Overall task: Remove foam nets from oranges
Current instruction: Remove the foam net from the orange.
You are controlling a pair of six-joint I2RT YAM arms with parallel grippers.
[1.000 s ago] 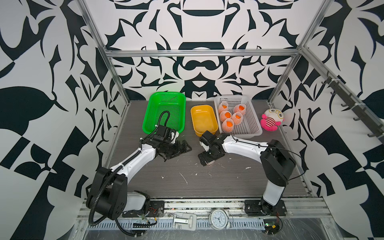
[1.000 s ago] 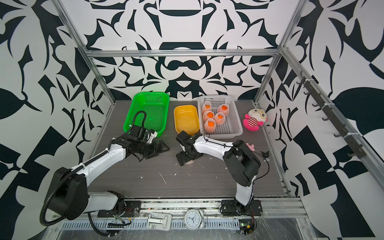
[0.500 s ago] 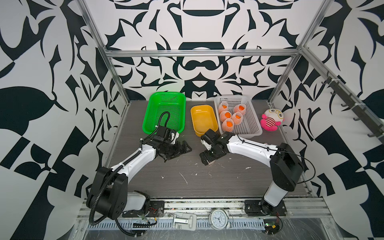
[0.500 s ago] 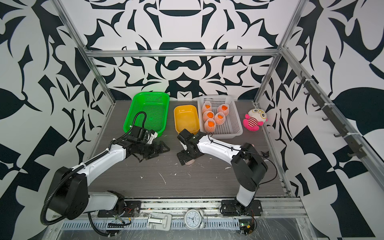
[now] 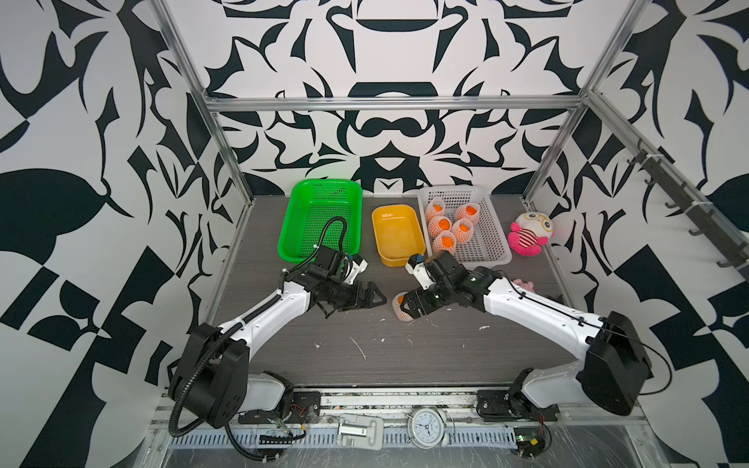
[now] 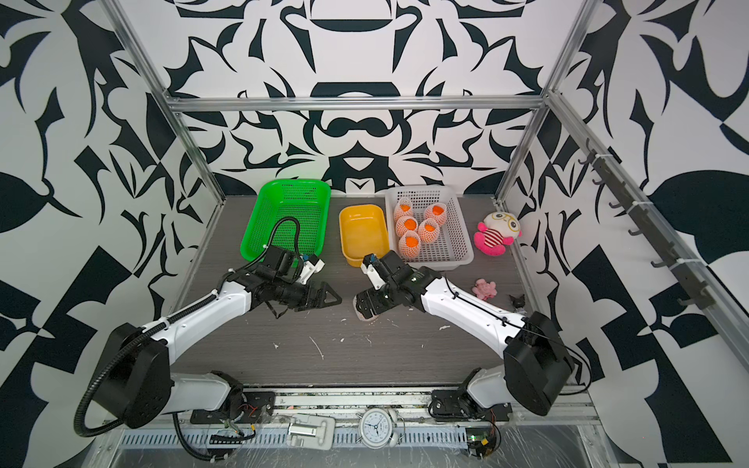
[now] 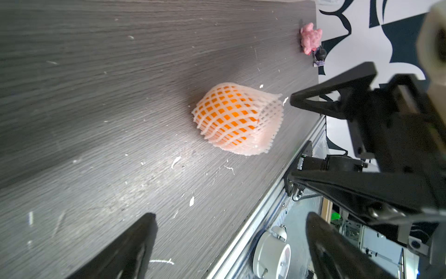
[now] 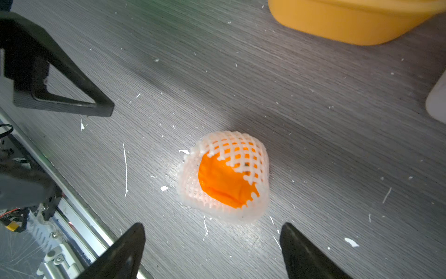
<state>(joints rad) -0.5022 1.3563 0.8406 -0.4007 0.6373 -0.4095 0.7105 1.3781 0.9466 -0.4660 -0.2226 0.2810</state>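
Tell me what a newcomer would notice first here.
One orange in a white foam net lies alone on the dark table, just ahead of the open right gripper, facing the open left gripper. Behind, five more netted oranges crowd the white basket, beside a yellow tub and a green basket.

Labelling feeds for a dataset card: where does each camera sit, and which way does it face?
Top views: high in front, looking down over the grey wooden table; both arms show, left gripper and right gripper.
Left wrist: on the left arm, facing across the table past its open fingertips.
Right wrist: on the right arm, facing down between its open fingertips.
Both wrists share the round orange fruit in a white foam mesh net.
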